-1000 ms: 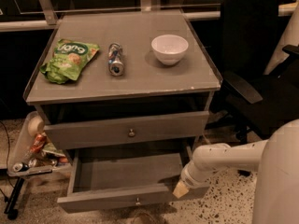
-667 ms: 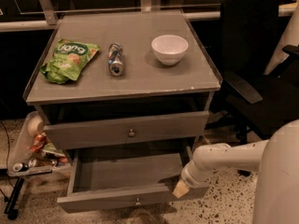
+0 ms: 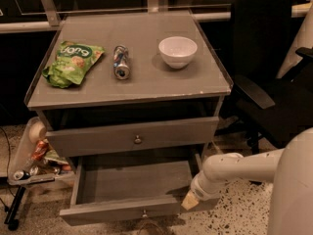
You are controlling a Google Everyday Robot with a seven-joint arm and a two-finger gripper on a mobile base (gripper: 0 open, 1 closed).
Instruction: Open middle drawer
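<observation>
Obs.: grey wooden bench (image 3: 146, 84) with drawers, seen from above and in front. The wide grey wooden middle drawer (image 3: 102, 139) sat directly below the dark slot under the bench top, with its small round metal knob (image 3: 138, 139) at the centre of the flat front. Its front looked level with the frame or only slightly out; the angle did not settle which.

Below it, the lower grey drawer (image 3: 110, 214) stood pulled well out, its inside bare.

Gripper (image 3: 190, 201): tan-tipped, at the end of the white robot arm (image 3: 244, 166), low at the right front corner of the lower drawer. It was touching that corner or just beside it, probably touching. It held nothing visible. Whether it was apart or closed could not be told. It was well apart from the middle drawer's knob.

On the bench top, left to right:
- a green crinkled snack bag (image 3: 72, 63)
- a silver drink can (image 3: 121, 61) lying on its side
- a white round ceramic bowl (image 3: 177, 51), upright

A black office chair (image 3: 266, 58) stood to the right, and a clear plastic bin (image 3: 30, 153) of clutter to the left.
</observation>
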